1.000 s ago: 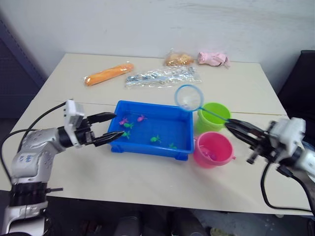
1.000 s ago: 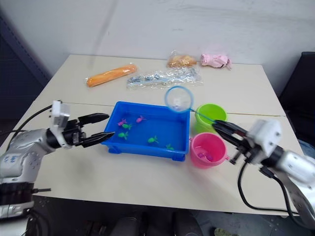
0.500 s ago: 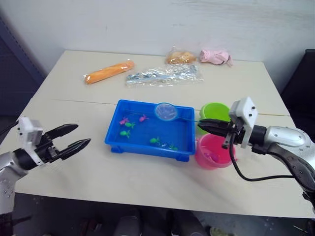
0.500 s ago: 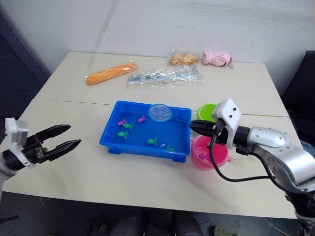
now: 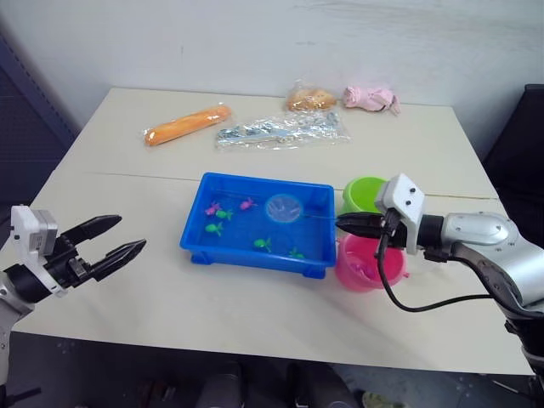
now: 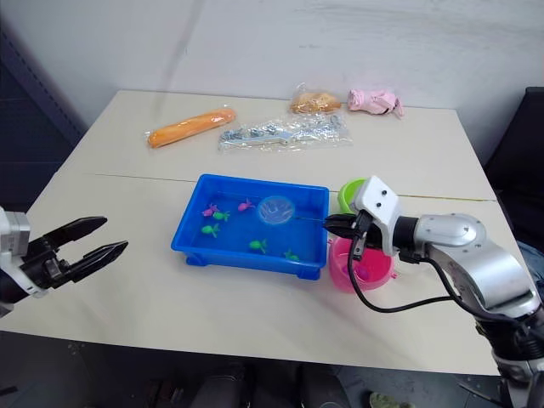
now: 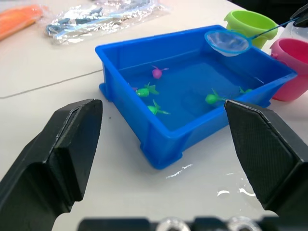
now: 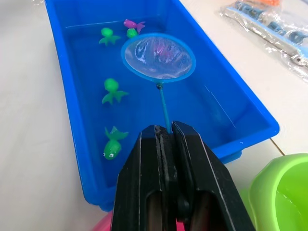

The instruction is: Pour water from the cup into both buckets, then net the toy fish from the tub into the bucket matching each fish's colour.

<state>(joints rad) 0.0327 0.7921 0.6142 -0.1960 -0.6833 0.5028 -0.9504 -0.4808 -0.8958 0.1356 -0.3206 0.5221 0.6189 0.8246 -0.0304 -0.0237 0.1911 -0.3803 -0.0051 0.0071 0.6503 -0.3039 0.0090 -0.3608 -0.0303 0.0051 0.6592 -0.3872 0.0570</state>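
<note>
Round mesh net [image 8: 158,57] over rectangular glossy blue tub [image 5: 197,244]

A pale cream bench [image 5: 280,314] stands against a plain off-white wall [image 5: 255,42], with a thin seam line running across its top. Dark blue furniture [image 5: 25,127] sits beside its left edge, and something black [image 5: 518,144] stands at its right.

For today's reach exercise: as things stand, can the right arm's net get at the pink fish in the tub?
Probably yes: the right end effector holds the net over the open tub, with nothing between it and the pink fish.
</note>
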